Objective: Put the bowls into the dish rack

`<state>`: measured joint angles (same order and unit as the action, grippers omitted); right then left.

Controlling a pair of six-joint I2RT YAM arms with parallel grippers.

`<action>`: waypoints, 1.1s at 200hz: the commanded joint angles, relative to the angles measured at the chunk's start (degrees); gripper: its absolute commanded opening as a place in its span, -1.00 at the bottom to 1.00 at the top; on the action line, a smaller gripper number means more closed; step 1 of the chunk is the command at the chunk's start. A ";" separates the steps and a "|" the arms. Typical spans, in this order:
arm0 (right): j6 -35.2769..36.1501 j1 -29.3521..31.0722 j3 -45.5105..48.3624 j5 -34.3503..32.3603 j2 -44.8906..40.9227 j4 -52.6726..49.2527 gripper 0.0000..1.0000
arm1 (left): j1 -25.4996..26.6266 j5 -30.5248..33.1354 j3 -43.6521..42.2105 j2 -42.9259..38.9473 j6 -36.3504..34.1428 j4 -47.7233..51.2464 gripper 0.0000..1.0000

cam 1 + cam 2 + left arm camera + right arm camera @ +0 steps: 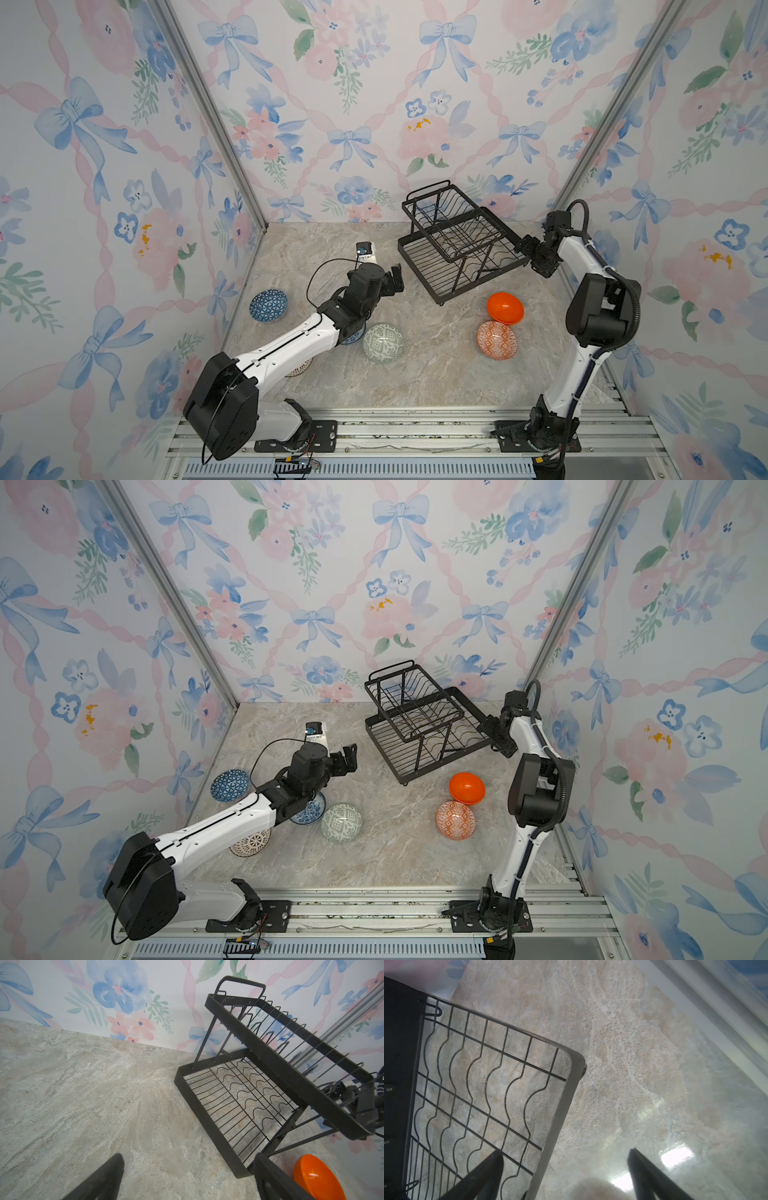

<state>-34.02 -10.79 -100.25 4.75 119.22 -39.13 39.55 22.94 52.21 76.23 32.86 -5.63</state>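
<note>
The black wire dish rack stands at the back right with nothing in it. My right gripper is open and straddles the rim of the rack's lower tray at its right corner. My left gripper hangs open over bare table just left of the rack. Bowls lie on the table: dark-blue geometric, green-white, orange-white patterned, plain orange. The left arm partly covers the blue-white floral one.
Another pale patterned bowl lies under the left forearm. Floral walls close in the marble table at the back and on both sides. An aluminium rail with both arm bases runs along the front edge.
</note>
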 commanded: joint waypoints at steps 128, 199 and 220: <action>-7.19 7.16 2.30 3.54 3.17 -2.84 -0.10 | 1.23 7.91 -7.13 -11.76 0.76 4.04 0.96; -16.77 12.24 12.75 6.05 -4.13 1.44 -0.32 | 1.14 7.73 -9.58 -14.94 0.36 4.00 0.96; -16.61 13.58 11.61 7.26 -4.04 0.96 -0.29 | 1.06 7.70 -9.58 -15.22 -1.13 4.04 0.96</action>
<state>-50.02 -0.30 -87.99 8.12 117.45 -37.89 40.53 29.80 43.27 62.22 34.04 -2.00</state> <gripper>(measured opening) 0.346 0.979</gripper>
